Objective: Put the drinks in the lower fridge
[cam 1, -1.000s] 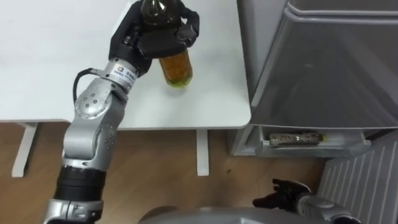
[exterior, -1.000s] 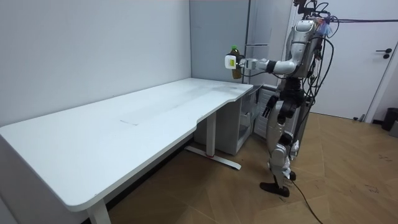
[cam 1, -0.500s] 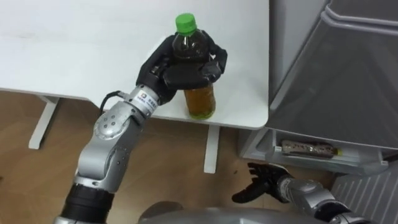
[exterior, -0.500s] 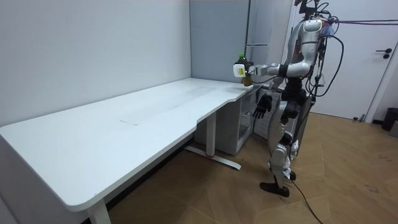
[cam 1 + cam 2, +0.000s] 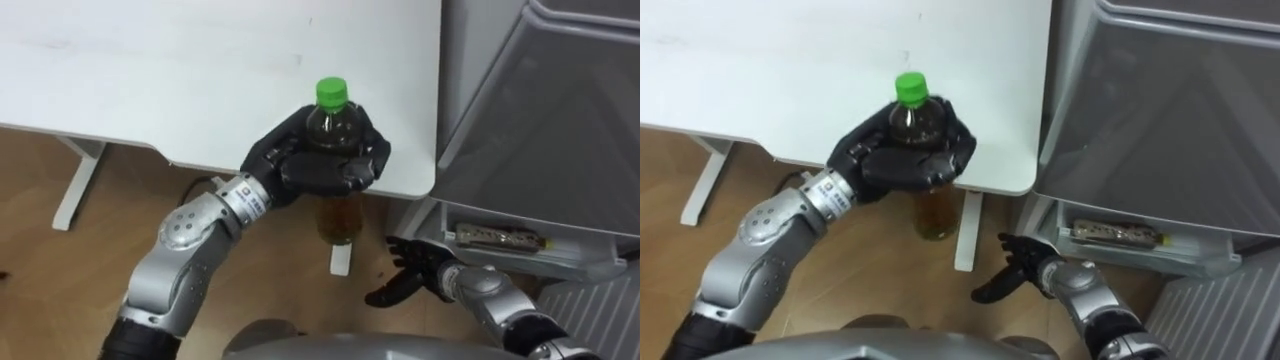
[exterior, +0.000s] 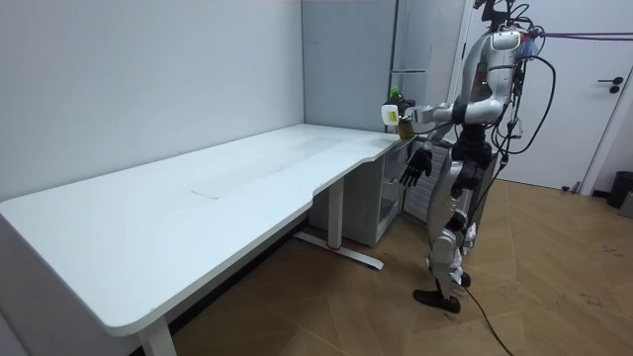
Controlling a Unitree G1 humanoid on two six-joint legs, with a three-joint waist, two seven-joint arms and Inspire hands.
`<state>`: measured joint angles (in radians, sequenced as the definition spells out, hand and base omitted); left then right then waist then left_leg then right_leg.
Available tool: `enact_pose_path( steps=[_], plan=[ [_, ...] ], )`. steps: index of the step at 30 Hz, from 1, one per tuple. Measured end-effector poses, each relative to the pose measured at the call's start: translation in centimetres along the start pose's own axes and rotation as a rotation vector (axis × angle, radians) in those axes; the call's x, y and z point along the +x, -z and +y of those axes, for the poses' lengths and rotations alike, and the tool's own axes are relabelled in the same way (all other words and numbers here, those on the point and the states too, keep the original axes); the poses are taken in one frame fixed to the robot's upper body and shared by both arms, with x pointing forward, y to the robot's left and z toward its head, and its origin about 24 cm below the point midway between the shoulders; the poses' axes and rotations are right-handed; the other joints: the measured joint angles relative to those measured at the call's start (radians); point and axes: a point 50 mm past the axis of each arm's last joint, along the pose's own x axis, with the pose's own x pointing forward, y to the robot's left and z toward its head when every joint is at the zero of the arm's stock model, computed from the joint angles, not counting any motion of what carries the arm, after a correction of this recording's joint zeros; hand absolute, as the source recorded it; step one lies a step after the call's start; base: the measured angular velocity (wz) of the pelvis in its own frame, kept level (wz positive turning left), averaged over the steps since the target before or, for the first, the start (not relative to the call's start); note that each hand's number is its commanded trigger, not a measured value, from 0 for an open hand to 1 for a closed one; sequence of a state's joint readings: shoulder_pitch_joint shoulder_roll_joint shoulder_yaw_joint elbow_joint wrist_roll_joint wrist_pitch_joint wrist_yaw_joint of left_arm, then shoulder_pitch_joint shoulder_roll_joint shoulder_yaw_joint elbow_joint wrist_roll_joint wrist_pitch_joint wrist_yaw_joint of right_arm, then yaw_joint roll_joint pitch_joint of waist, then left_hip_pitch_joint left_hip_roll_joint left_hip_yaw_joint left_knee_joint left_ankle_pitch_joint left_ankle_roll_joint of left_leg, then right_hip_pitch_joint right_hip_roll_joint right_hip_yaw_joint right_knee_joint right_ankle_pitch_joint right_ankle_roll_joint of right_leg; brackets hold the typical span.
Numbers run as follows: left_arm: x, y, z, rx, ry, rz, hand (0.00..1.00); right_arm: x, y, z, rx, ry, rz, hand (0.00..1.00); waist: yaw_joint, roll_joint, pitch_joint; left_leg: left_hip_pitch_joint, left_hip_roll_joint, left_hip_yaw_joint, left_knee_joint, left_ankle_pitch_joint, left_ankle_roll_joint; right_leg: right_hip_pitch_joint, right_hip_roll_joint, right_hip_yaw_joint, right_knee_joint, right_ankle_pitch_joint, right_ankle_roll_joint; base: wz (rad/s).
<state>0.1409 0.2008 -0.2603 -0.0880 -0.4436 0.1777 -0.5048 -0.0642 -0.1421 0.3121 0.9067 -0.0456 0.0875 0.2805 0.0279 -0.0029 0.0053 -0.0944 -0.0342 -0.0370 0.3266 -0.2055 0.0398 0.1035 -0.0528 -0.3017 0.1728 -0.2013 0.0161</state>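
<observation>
The left robot hand is clamped around the bottle (green cap, amber drink) and holds it upright at the near right corner of the white bench. The right robot hand hangs low, fingers spread apart, near the lower fridge drawer.

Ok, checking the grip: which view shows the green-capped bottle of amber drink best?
The left eye view: the left hand curls round the green-capped bottle of amber drink, cap and base clear. The right eye view matches it; the room view sees it from afar.
</observation>
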Motion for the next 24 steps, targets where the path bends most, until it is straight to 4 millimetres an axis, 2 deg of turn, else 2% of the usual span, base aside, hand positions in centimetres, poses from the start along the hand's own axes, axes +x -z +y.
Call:
enact_pose_path(
  steps=[6, 9, 11, 14, 20, 24],
  plan=[
    [-0.3, 0.2, 0.0, 0.002, 0.016, 0.017, 1.00, -0.1, -0.9, 0.0, -0.005, -0.005, -0.043, 0.00, -0.002, -0.003, 0.0001, 0.005, -0.001, 0.000, 0.000, 0.000, 0.000, 0.002, -0.001, 0.000, 0.001, -0.002, 0.000, 0.00],
    [-0.2, 0.3, -0.1, 0.002, 0.027, 0.020, 1.00, -0.2, -1.8, -0.1, -0.017, -0.001, -0.080, 0.00, -0.004, -0.007, 0.0028, 0.013, -0.002, 0.002, -0.002, 0.000, 0.000, 0.008, -0.003, 0.001, 0.004, -0.002, 0.001, 0.00],
    [-0.2, 0.5, -0.3, 0.004, 0.042, 0.034, 1.00, -0.3, -2.4, 0.0, -0.028, -0.006, -0.108, 0.00, -0.023, -0.012, 0.0050, 0.021, -0.006, -0.004, -0.008, 0.000, 0.000, 0.019, -0.004, 0.001, 0.000, -0.004, 0.003, 0.07],
    [-0.1, 0.9, -0.5, -0.003, 0.054, 0.050, 1.00, -0.5, -3.2, 0.2, -0.044, -0.035, -0.145, 0.00, -0.025, -0.013, 0.0054, 0.020, -0.012, -0.005, -0.008, -0.001, 0.001, 0.018, -0.005, 0.003, 0.000, -0.004, 0.003, 0.02],
    [-0.3, 1.8, -0.2, -0.020, 0.037, 0.087, 1.00, -1.0, -3.2, 1.1, -0.025, -0.127, -0.180, 0.00, -0.023, -0.013, 0.0057, 0.022, -0.009, -0.005, -0.013, -0.001, 0.001, 0.016, -0.007, 0.001, 0.002, -0.005, 0.004, 0.00],
    [-0.3, 2.0, -0.1, 0.034, 0.028, 0.117, 1.00, -1.1, -3.4, 1.6, -0.014, -0.192, -0.197, 0.00, -0.023, -0.010, 0.0056, 0.026, -0.007, 0.001, -0.013, -0.001, 0.002, 0.014, -0.007, 0.002, 0.003, -0.005, 0.004, -0.02]
  ],
)
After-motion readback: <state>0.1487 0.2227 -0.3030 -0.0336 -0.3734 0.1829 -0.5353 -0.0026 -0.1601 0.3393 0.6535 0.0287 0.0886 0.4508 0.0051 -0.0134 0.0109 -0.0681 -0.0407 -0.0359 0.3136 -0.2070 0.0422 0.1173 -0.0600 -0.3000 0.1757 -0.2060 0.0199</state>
